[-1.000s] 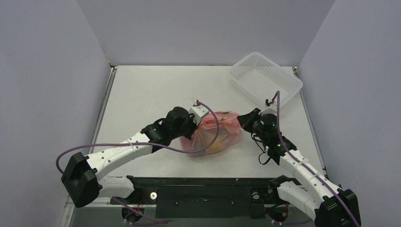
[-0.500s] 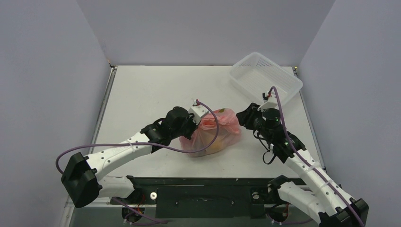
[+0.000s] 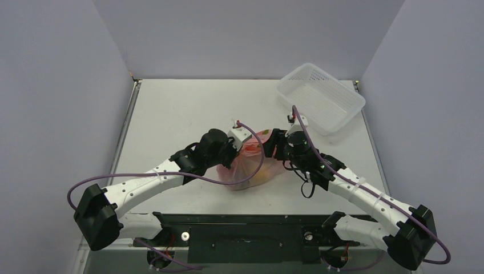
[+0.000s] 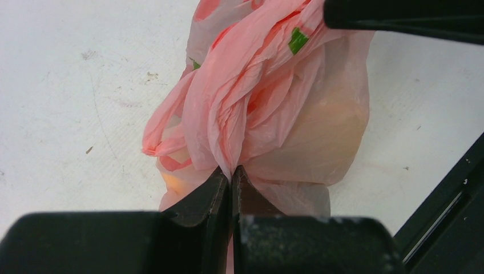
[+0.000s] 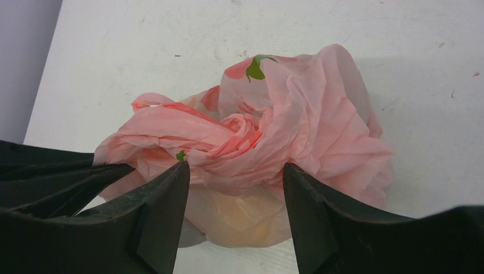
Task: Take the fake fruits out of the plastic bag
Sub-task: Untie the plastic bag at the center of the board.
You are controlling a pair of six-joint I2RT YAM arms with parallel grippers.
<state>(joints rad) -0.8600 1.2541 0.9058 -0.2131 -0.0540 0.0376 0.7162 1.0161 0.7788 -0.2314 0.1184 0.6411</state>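
Observation:
The pink plastic bag lies crumpled mid-table, its top gathered into folds. My left gripper is shut on a pinch of the bag's film at its left side, seen from above as the left gripper. My right gripper hovers open just over the bag's right top, its fingers straddling the folds with nothing clamped; from above the right gripper touches the bag's upper edge. The fake fruits stay inside: only an orange-yellow glow shows through the film, also orange-yellow.
A white perforated basket stands empty at the back right. A black rail runs along the near table edge, and its corner shows close to the bag. Purple cables loop over both arms.
The right gripper let go, opened, and swung left from the bag's right side to over its top. The left gripper and the bag have stayed put.

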